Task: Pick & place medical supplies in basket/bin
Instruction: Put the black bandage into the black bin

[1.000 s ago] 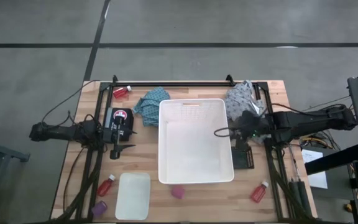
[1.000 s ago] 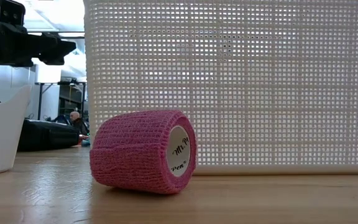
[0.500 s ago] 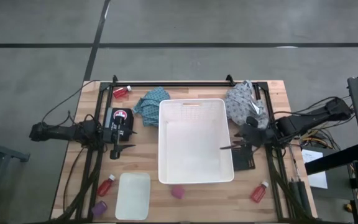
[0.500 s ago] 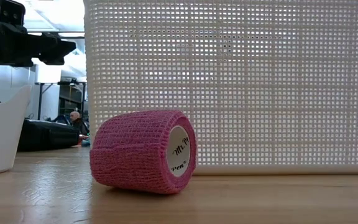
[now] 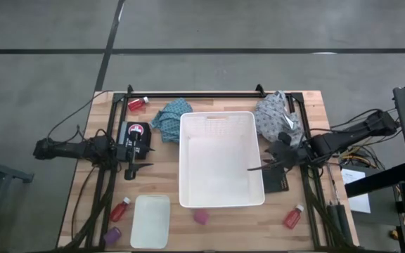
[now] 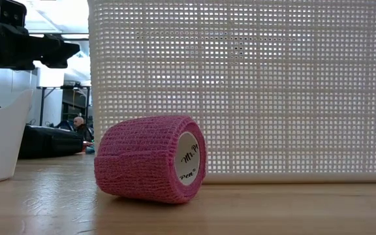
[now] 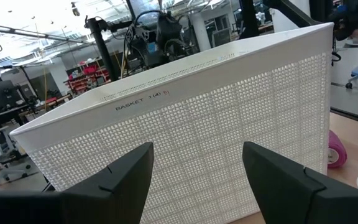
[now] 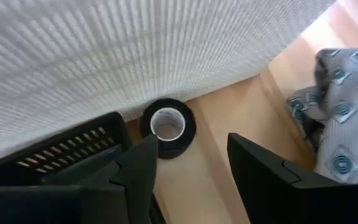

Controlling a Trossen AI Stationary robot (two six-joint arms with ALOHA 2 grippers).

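Hovering right gripper point(image 5: 269, 166), fingers apart and empty, at right wall of deep white plastic basket point(image 5: 220, 118); grey patterned bunched cloth point(image 5: 273, 114) lies just beyond, toward table's far right corner; left gripper point(image 5: 136, 171) farther, fingers apart

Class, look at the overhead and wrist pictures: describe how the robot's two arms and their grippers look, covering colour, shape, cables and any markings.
Both arms are dark, slim and jointed. The left arm trails a thin black cable over the table edge; its left gripper has two broad, dark, angular fingers. The right arm also carries dark cables, and the right gripper has matching black, wedge-like fingers. No markings are readable on either.
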